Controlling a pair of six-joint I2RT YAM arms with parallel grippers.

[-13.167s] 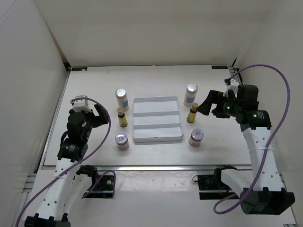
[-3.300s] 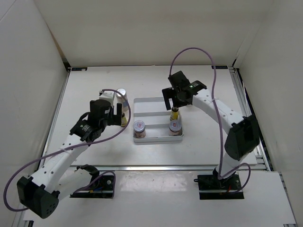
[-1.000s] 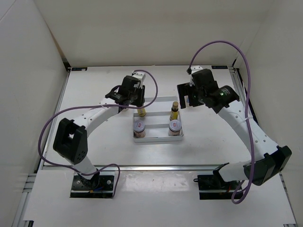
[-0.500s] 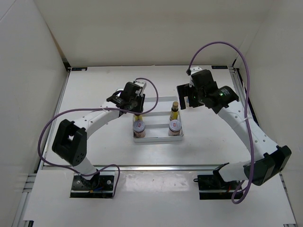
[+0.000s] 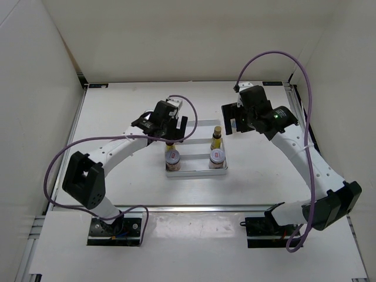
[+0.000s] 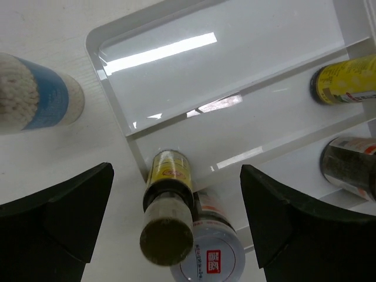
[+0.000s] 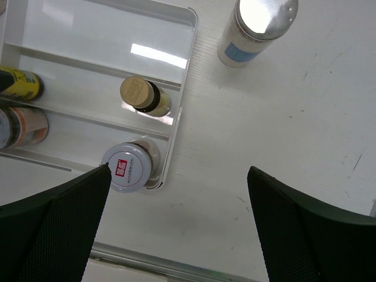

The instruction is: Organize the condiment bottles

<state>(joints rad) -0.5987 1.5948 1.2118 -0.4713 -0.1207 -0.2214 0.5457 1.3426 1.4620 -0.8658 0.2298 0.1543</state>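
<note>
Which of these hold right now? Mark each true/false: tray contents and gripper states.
1. Both amber bottles stand in the middle compartment of the tray. True.
2. The left gripper is shut on an amber bottle. False: it is open, with a finger on each side of the bottle and neither touching it.
3. Both squat jars sit in the tray's near compartment. True.
4. The tall white bottles are in the far compartment. False: both stand on the table outside the tray.
5. The right gripper holds a jar. False: it is open and holds nothing.
</note>
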